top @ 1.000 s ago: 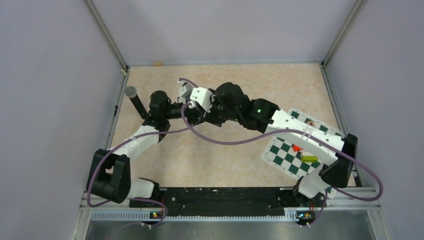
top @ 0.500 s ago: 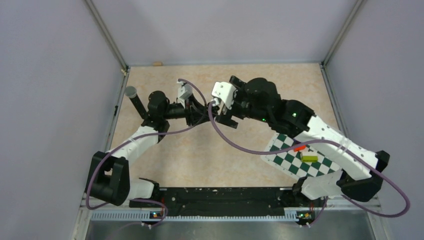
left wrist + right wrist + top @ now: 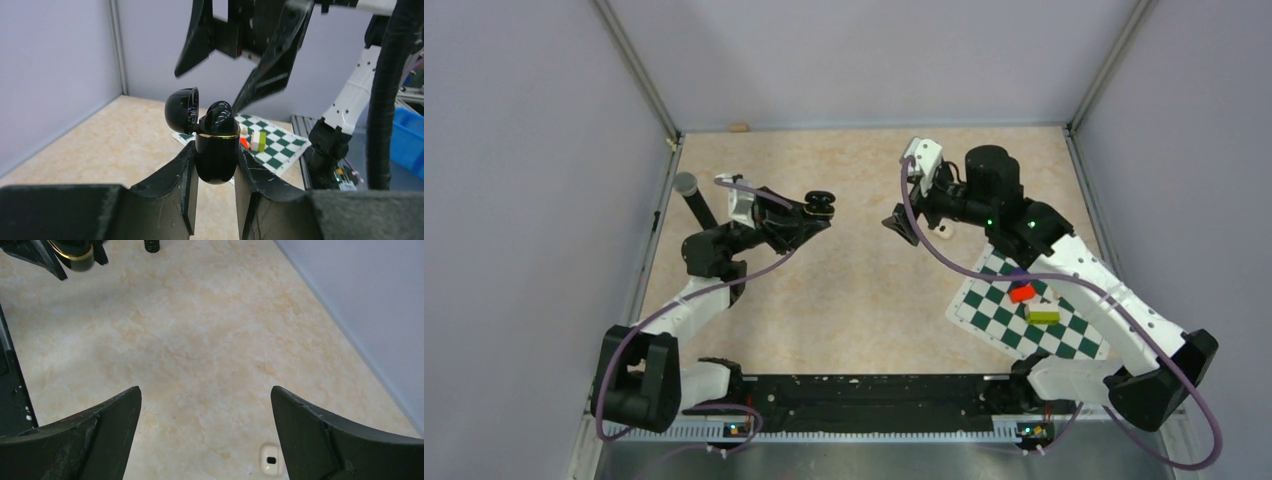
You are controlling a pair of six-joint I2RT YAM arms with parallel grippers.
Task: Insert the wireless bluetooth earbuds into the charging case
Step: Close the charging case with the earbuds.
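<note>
Tabletop is mottled beige between lilac walls; left gripper clamps charging case, right gripper gapes.

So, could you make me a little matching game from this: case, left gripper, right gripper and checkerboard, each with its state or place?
Things:
1 case
2 left gripper
3 right gripper
4 checkerboard

States or places:
A spread wide, holding nothing
B lying on the table
C lid flipped open
D shut on the case

Pairs: 1-C, 2-D, 3-A, 4-B
</note>
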